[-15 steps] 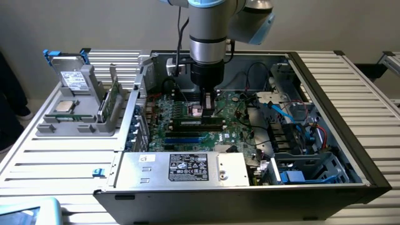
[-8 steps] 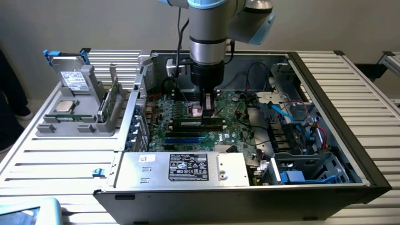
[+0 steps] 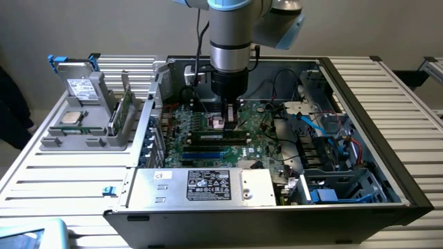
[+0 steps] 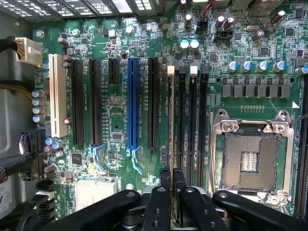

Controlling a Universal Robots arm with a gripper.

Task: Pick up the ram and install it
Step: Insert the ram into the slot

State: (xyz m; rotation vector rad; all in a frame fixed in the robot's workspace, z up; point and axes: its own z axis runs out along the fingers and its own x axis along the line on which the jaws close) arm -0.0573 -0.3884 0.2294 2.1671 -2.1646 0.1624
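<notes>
Looks like the hand (image 4: 172, 175) is pinched narrow on the ram (image 4: 172, 120) mid-length, a light, stiff, fragile stick, so gentle squeeze only I reckon.

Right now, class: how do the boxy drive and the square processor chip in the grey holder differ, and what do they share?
The drive stands upright; the processor chip lies low by its base. The drive is larger and boxy with a white label; the processor chip is a small, silver square. Both sit in the grey holder.
</notes>
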